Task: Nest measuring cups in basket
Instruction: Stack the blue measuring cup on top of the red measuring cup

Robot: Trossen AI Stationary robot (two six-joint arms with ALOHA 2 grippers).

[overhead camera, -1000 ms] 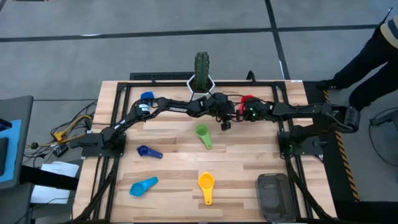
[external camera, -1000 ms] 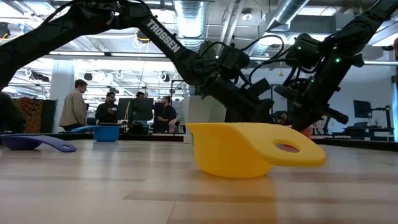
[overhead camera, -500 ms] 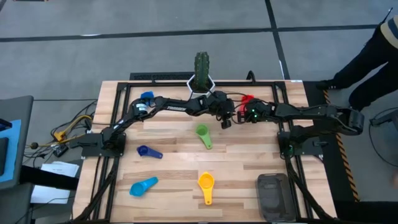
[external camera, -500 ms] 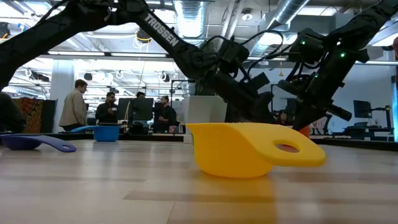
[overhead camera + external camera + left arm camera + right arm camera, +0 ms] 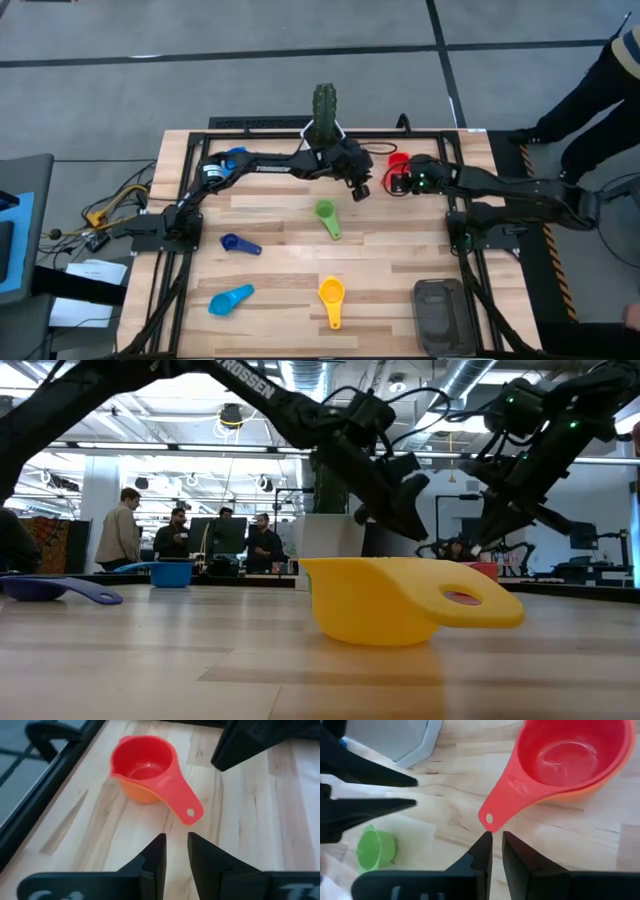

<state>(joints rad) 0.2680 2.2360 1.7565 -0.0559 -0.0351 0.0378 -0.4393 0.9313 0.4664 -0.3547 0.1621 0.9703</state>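
Right wrist cam shows the red cup [image 5: 570,757] sits nested in an orange cup [image 5: 600,787]; overhead, it's just a red blob at 1 o'clock. Both the right end effector [image 5: 497,845] and left end effector [image 5: 176,851] are slightly parted, pinching nothing.

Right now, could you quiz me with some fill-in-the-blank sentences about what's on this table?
1. The red cup sits nested inside an ____ cup.
2. The cactus stands in a white ____ pot.
3. The dark grey basket holds ____ cups.
4. The green cup lies between the red cup and the ____ cup nearer the front edge.

Missing words: orange; hexagonal; no; yellow
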